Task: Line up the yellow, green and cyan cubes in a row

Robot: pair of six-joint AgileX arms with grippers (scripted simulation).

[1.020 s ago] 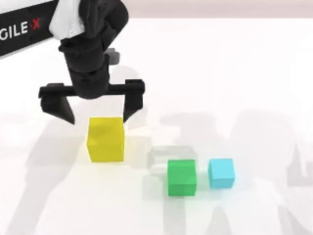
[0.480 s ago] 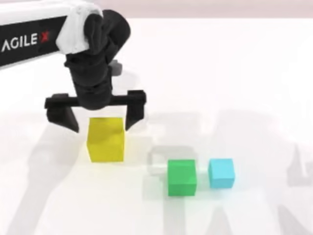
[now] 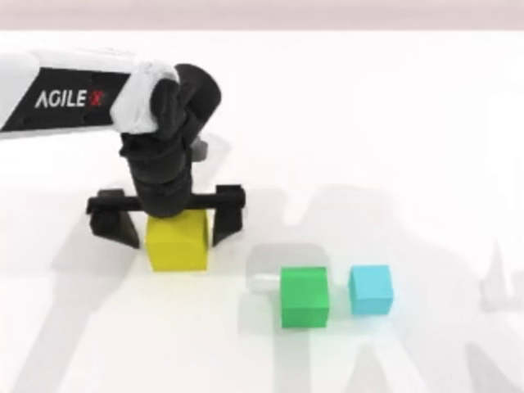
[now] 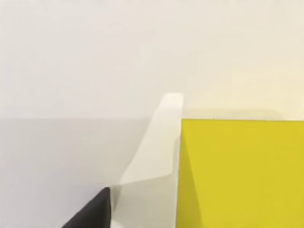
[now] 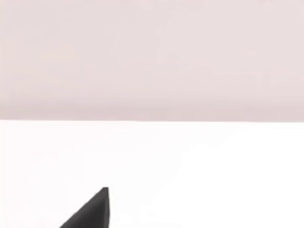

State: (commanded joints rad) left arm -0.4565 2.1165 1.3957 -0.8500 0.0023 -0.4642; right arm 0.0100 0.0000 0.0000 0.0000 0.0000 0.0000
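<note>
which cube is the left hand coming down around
The yellow cube, the largest one, standing apart at the left. The open left hand straddles it, a finger on each side; the green cube and cyan cube sit side by side untouched.

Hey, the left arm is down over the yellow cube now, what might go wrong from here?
The left gripper is open, its jaws straddling the bright yellow matte cube. The cube looks nearer the right jaw, so closing may nudge or twist it before it is held.

The green matte cube and the light cyan matte cube sit close together. Setting the yellow one beside them could bump the green one and spoil the row.
</note>
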